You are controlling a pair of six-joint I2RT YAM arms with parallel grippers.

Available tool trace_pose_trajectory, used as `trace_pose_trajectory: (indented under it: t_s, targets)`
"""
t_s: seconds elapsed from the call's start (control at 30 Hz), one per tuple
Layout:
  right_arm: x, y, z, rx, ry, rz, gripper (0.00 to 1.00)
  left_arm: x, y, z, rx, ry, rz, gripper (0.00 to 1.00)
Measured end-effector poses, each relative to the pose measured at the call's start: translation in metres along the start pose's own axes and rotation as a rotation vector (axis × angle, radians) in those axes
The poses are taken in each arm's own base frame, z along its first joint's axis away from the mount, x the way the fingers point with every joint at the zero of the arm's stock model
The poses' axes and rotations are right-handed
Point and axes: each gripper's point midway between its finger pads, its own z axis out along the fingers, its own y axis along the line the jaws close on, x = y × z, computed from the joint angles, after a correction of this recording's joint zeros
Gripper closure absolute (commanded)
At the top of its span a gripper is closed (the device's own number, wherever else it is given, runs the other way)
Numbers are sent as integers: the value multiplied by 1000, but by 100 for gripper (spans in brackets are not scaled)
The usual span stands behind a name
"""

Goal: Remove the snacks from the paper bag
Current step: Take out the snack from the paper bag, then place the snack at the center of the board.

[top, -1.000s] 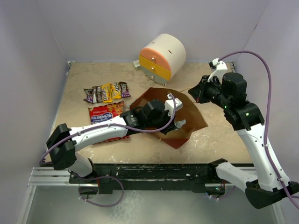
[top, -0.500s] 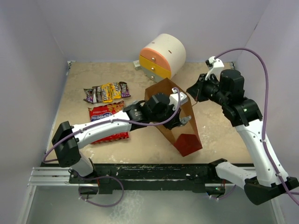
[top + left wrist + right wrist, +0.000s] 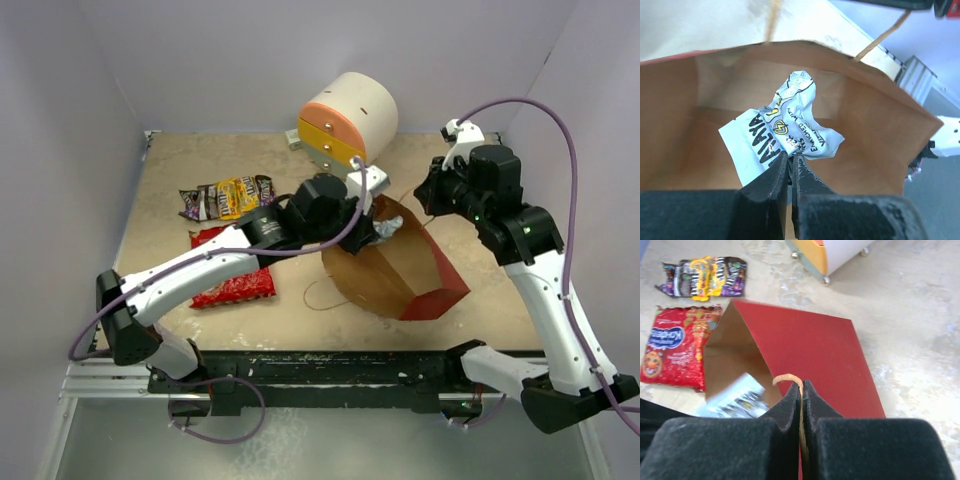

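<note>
The left gripper (image 3: 790, 161) is seen clamped on a crumpled silver foil packet (image 3: 790, 120), which is held inside the mouth of the paper bag (image 3: 685, 130). The bag's string handle (image 3: 788, 378) is pinched by the right gripper (image 3: 801, 392). The red crisp packet (image 3: 235, 286) and candy packets (image 3: 228, 196) are already laid on the table (image 3: 180, 160); nothing else is made out inside.
</note>
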Motion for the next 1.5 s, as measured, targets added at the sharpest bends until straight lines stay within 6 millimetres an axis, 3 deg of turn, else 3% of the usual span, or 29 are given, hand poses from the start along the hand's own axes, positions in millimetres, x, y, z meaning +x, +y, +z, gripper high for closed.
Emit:
trace_pose_trajectory:
  t_s: [0.17,0.3,0.4,0.47,0.53,0.6,0.7,0.83,1.0,1.17,1.27,1.37,1.5]
  targets:
    - [-4,-22,-11,112,-30,-59,100,-40,23,-51,-76,-105,-4,100]
    - [-7,-38,-16,199,-43,-90,100,-77,27,-102,-113,-236,36,100]
    - [-7,-51,-18,273,-36,-95,100,-89,36,-127,-182,-292,75,100]
    - [-8,-60,-22,330,-35,-95,100,-87,51,-133,-262,-291,94,100]
    - [-9,-66,-26,369,-39,-92,100,-74,73,-129,-362,-270,123,100]
    - [-10,-69,-30,389,-48,-89,100,-45,98,-119,-457,-215,165,100]
    - [-13,-67,-33,381,-68,-77,100,29,138,-95,-565,-53,257,100]
    - [-17,-62,-34,356,-89,-57,100,74,155,-80,-586,38,296,100]
    - [-19,-52,-30,300,-96,-47,100,116,170,-48,-584,82,300,100]
    - [-27,-44,-30,258,-124,-40,100,183,189,-25,-591,224,316,100]
    - [-28,-40,-29,238,-128,-34,100,204,196,-22,-601,271,321,91]
    - [-28,-38,-28,226,-129,-22,100,208,202,-21,-619,280,311,69]
    - [-30,-31,-27,193,-139,-1,100,210,207,-20,-645,266,259,61]
